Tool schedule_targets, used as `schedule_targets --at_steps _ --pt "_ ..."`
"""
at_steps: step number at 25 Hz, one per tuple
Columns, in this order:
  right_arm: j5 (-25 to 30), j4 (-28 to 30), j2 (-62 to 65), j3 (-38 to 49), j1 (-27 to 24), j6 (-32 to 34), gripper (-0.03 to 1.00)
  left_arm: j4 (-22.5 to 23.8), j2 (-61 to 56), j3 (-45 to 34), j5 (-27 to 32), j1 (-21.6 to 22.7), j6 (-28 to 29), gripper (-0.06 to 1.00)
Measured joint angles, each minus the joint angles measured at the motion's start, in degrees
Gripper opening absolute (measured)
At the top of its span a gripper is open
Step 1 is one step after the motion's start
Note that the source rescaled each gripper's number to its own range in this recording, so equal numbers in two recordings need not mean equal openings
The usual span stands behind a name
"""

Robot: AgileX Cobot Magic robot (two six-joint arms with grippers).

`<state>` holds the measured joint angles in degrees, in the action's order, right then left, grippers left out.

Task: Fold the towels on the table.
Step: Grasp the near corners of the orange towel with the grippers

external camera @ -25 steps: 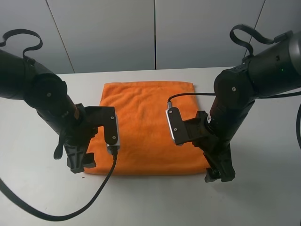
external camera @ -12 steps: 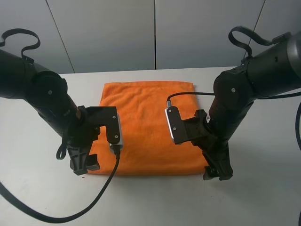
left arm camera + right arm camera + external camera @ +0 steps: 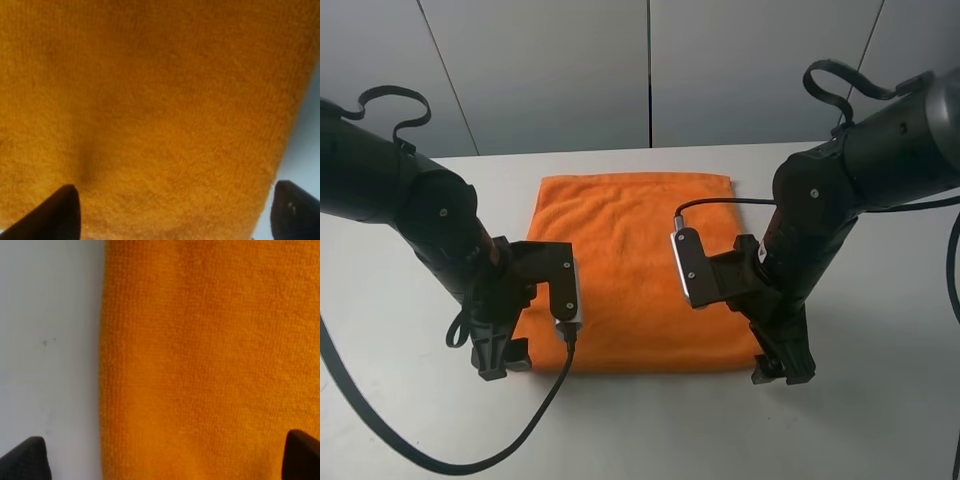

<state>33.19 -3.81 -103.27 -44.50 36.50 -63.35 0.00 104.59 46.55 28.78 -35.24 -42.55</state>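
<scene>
The orange towel lies flat on the white table, roughly square. My left gripper is down at the towel's near left corner. In the left wrist view the towel fills the frame and the fingertips stand wide apart, open, over the cloth near its edge. My right gripper is down at the near right corner. In the right wrist view its fingertips are wide apart, open, straddling the towel's side edge. Neither gripper holds anything. No label shows.
Bare white table shows beside the towel's edge in the right wrist view and the left wrist view. A grey panelled wall stands behind the table's far edge. Black cables trail from both arms over the table.
My left arm has moved right and nearer, bringing its gripper down at the towel's near left corner. My right gripper has shifted slightly. The towel has not moved.
</scene>
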Motion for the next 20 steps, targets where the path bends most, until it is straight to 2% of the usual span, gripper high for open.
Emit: schedule_targets --at_steps 9,16,20 --pt "-0.13 0.0 -0.09 0.0 0.0 0.0 1.0 0.0 0.0 -0.19 2.16 0.0 -4.21 0.98" --pt "-0.48 0.0 -0.2 0.0 0.0 0.0 1.0 0.0 0.0 -6.28 -5.71 0.0 -5.38 0.98" --pt "-0.7 0.0 -1.61 0.0 0.0 0.0 1.0 0.0 0.0 -6.65 -6.72 0.0 -4.56 0.98"
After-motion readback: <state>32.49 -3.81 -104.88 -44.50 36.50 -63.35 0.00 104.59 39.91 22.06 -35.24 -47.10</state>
